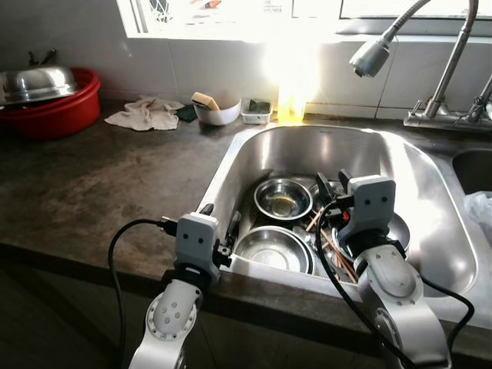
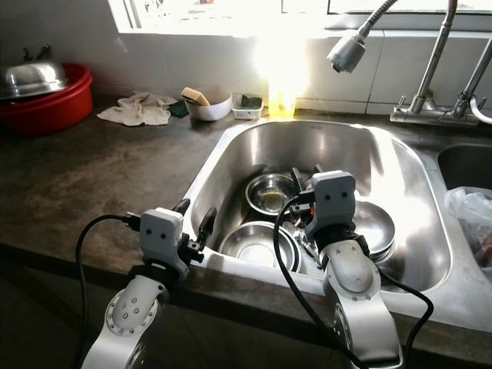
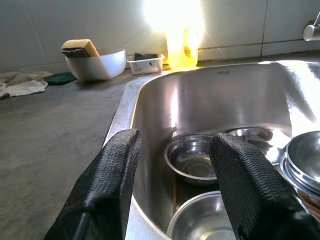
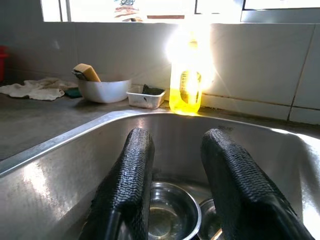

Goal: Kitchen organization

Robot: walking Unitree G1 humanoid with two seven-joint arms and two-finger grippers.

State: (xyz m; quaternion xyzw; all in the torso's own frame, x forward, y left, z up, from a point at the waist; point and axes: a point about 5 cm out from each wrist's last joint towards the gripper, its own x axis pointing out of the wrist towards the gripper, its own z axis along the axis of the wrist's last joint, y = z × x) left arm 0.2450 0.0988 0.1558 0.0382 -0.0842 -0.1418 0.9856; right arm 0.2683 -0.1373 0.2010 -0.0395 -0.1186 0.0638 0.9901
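Note:
A steel sink (image 1: pixel 254 140) holds several steel bowls: one at the back (image 1: pixel 283 198), one at the front (image 1: pixel 273 247), and a stack on the right (image 2: pixel 374 223). Chopsticks (image 1: pixel 332 247) lie among them. My left gripper (image 1: pixel 221 219) hovers at the sink's near-left rim, open, with nothing between its fingers (image 3: pixel 112 180). My right gripper (image 1: pixel 333 183) hangs over the middle of the sink above the bowls, open and empty, pointing toward the back wall; its fingers (image 4: pixel 127 185) frame the back bowl (image 4: pixel 170 210).
A pull-out faucet head (image 1: pixel 370 55) hangs over the sink's back right. Behind the sink stand a yellow soap bottle (image 4: pixel 186 90), a small tray (image 1: pixel 256 111) and a white bowl with a sponge (image 1: pixel 215 111). A cloth (image 1: pixel 146 114) and a red basin (image 1: pixel 54 108) sit far left.

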